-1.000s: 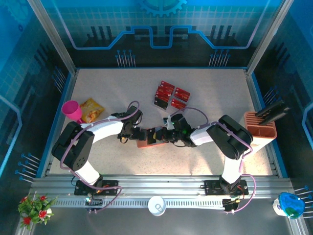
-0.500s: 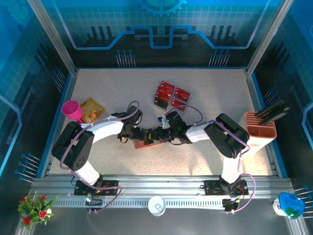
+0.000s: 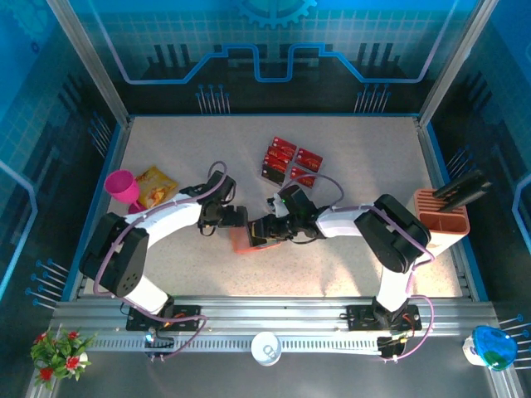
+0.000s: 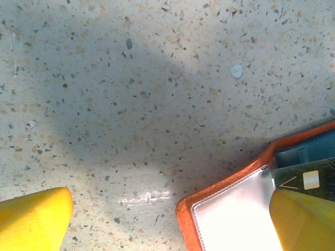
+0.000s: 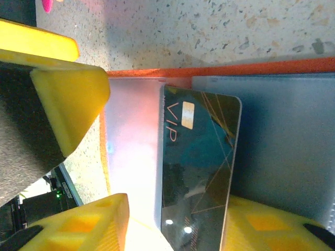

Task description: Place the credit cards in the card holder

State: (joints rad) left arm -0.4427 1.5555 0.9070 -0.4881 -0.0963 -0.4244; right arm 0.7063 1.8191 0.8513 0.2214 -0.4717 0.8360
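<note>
Half parted at the right gripper [image 3: 276, 229], clamping nothing. Between the jaws, flat on the open card holder [image 3: 247, 242]: a dark VIP card [image 5: 201, 157], tucked in or merely laid, cannot tell. Spread wide at the left gripper [image 3: 238, 217] just opposite, hanging over the holder's corner. Beyond both, in a clear tray on the table [image 3: 182, 149]: the red credit cards [image 3: 287, 160]. Judged barely begun, with one card placed at most and the rest left.

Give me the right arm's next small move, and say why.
Probably open the right gripper wider and back it straight off. Its fingers stand apart on either side of the dark VIP card, which lies on the open card holder, and red cards wait farther up the table.
</note>
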